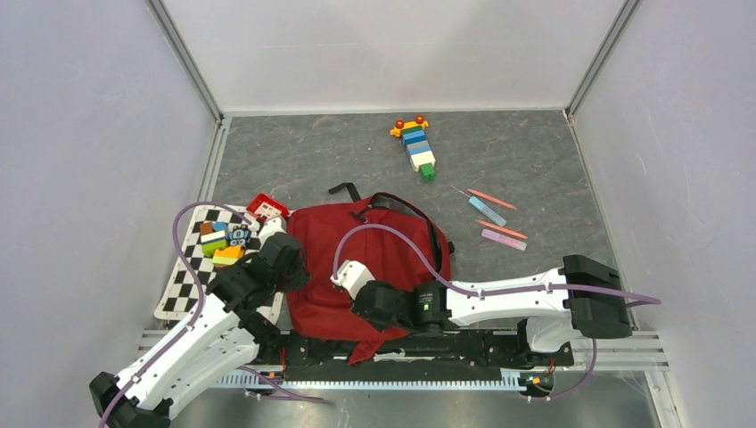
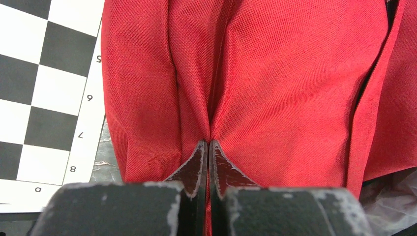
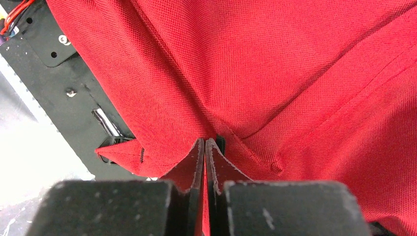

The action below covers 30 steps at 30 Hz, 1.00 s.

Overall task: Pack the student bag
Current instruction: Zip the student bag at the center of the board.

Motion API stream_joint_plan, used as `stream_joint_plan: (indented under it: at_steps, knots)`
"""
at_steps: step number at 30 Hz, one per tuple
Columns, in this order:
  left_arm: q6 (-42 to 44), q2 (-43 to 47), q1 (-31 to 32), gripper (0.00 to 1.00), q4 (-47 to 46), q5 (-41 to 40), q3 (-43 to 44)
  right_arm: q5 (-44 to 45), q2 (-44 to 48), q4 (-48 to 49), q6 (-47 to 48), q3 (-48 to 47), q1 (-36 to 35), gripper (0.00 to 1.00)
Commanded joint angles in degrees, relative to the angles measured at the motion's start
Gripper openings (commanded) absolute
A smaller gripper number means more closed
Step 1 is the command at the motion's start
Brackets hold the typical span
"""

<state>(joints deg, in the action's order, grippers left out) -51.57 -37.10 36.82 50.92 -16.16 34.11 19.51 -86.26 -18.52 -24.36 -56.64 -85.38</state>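
Note:
The student bag [image 1: 374,245], dark red with black straps, lies flat at the near middle of the table. My left gripper [image 1: 283,259] is at its left edge. In the left wrist view it [image 2: 207,142] is shut on a pinched fold of the bag's red fabric [image 2: 275,73]. My right gripper [image 1: 346,278] sits on the bag's near part. In the right wrist view it [image 3: 204,140] is shut on a fold of the fabric [image 3: 275,59], beside a black zipper tab. The bag's opening and inside are hidden.
A chessboard mat [image 1: 187,276] [image 2: 44,88] lies left of the bag, with toy blocks [image 1: 223,241] on it and a small red box [image 1: 266,207] at its far corner. A brick tower [image 1: 416,147] and pens [image 1: 495,218] lie farther back. A black base rail [image 3: 54,44] runs along the near edge.

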Motion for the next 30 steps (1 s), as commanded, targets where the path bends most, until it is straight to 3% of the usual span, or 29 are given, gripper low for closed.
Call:
stream_joint_plan:
  at_steps: [1, 11, 25, 30]
  knots:
    - [3.4, -1.9, -0.2, 0.02, -6.8, -1.4, 2.0, 2.7, 2.5, 1.2, -0.7, 1.4, 0.0, 0.00]
    - [9.8, -11.1, -1.2, 0.02, -11.9, -4.2, 6.4, 3.2, 10.0, 5.0, 0.3, 7.5, -0.1, 0.00]
    - [21.7, -32.3, -13.9, 0.02, -25.8, 1.6, 15.8, 1.8, 13.8, 5.6, -0.9, 12.0, -0.1, 0.00]
    - [24.9, -38.2, -15.7, 0.02, -29.6, 2.1, 19.3, 1.1, 14.5, 4.8, -1.2, 12.1, -0.1, 0.00]
